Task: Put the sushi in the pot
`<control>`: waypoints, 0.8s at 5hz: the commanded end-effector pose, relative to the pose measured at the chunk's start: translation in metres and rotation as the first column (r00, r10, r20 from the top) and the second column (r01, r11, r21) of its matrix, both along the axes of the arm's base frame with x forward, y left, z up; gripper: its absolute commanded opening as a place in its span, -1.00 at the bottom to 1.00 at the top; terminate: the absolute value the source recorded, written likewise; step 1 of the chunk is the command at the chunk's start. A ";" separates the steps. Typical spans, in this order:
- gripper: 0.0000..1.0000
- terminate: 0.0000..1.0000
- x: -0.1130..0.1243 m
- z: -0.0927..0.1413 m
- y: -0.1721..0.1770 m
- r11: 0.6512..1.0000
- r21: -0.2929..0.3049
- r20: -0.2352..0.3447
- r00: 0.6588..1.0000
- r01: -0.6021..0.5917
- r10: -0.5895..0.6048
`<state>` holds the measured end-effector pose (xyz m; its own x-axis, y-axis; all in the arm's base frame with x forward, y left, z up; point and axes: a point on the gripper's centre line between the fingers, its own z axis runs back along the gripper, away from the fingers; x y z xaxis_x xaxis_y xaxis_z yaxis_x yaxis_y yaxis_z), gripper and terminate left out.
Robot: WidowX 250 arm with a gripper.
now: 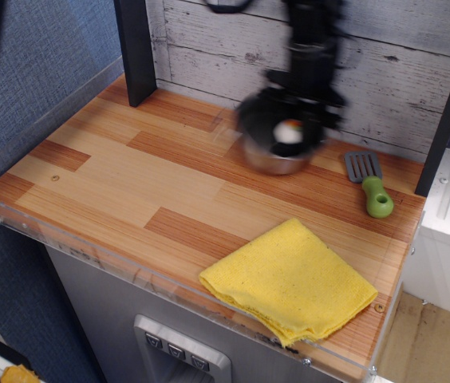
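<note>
No text, label, brand or number can be read anywhere here

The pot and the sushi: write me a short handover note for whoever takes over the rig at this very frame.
Gripper: blurred with motion, low over the pot; open or shut cannot be told.
Sushi: its white face shows at the gripper's tip, inside the pot's outline; whether held or released cannot be told.
Pot: blurred, near the back wall, left of the spatula.
Yellow cloth: at the front edge, untouched.
Done: sushi brought to the pot.
Left: confirm the sushi rests in the pot, release if needed, lift the arm clear.
</note>
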<state>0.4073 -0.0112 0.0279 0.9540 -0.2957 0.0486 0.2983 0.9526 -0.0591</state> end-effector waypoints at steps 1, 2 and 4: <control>-1.00 -1.00 -0.006 0.058 0.017 0.999 -0.026 0.139 0.990 -0.036 0.039; -1.00 -1.00 -0.007 0.056 0.019 0.998 -0.043 0.122 0.992 -0.037 0.042; -1.00 -1.00 -0.010 0.049 0.019 0.998 -0.028 0.114 0.992 -0.053 0.056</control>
